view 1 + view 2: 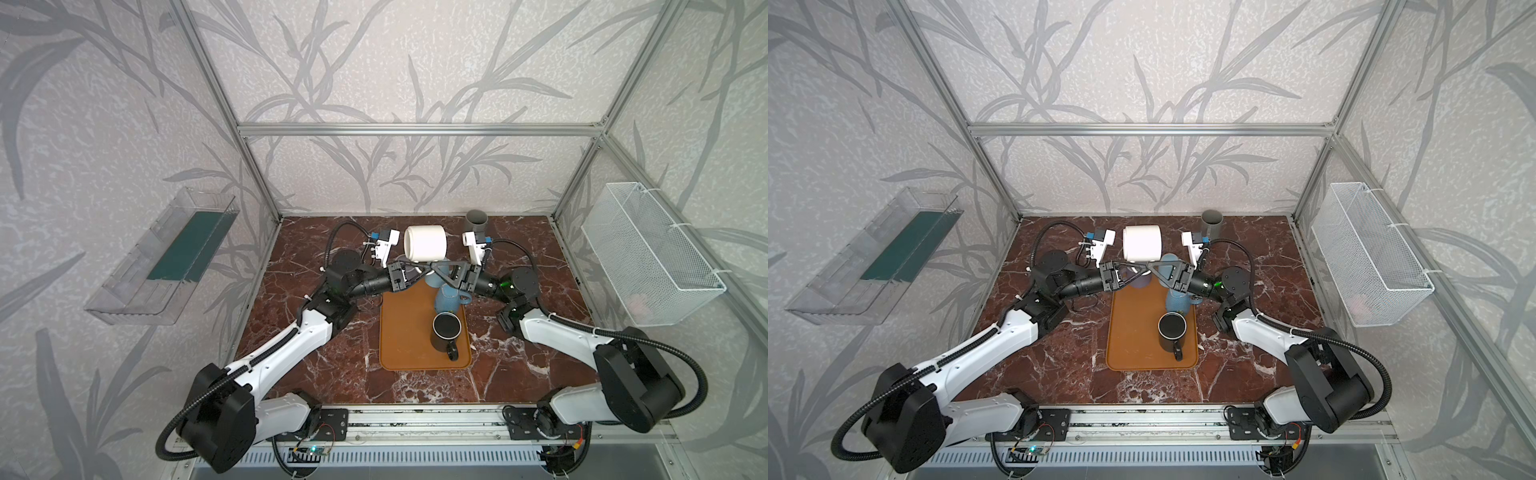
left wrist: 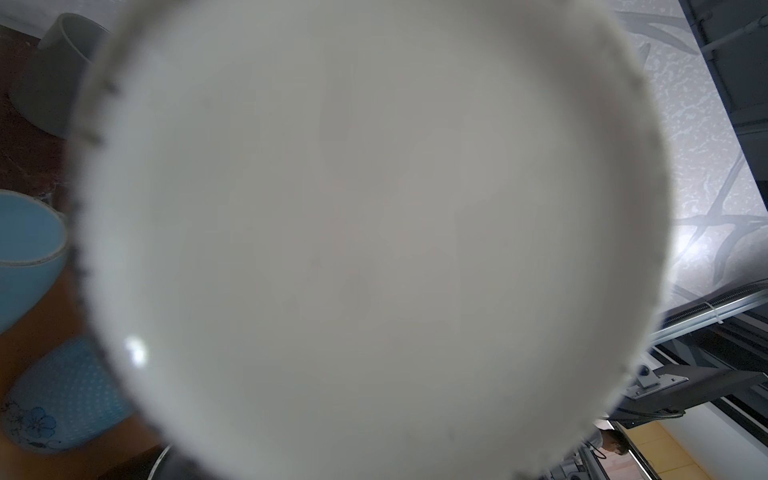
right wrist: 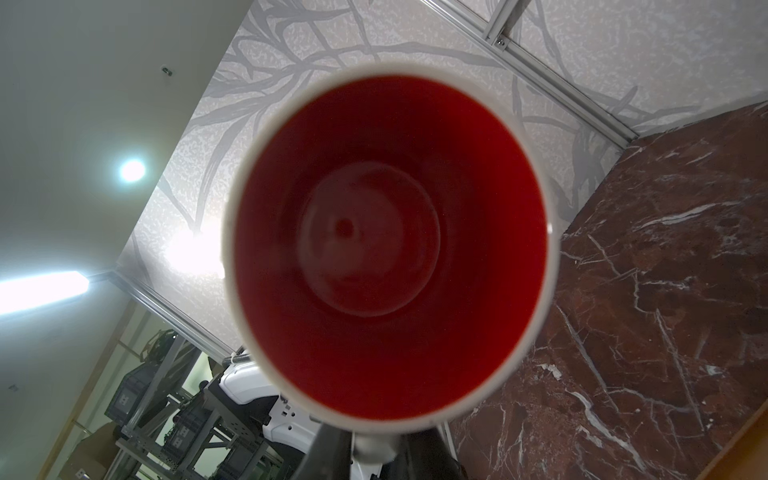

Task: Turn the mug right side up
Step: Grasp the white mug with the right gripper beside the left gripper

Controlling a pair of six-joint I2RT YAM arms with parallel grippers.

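A white mug [image 1: 424, 248] with a red interior hangs on its side above the far end of an orange tray [image 1: 399, 336], clear of the marble desk [image 1: 311, 374]. In both top views its base faces left and its mouth right. The left wrist view is filled by the pale base, and the right wrist view looks straight into the red interior. The left end effector [image 1: 424, 268] reaches in from the left, its fingers drawn together into a thin line under the mug and clamped on it. The right end effector [image 1: 439, 267] comes in from the right, its dark fingers [image 3: 328, 453] flanking the mug's handle [image 3: 372, 451]; whether they press on it cannot be told. On the tray, a black mug [image 1: 445, 330] stands upright at the near right. A blue dotted mug [image 1: 448, 300] is just beyond it, and a light blue cup [image 1: 432, 281] sits farther still, partly hidden by the end effectors. A grey cup [image 1: 476, 221] stands at the desk's far edge, right of the white mug. A wire basket [image 1: 652, 253] hangs on the right wall and a clear bin [image 1: 162, 257] on the left.
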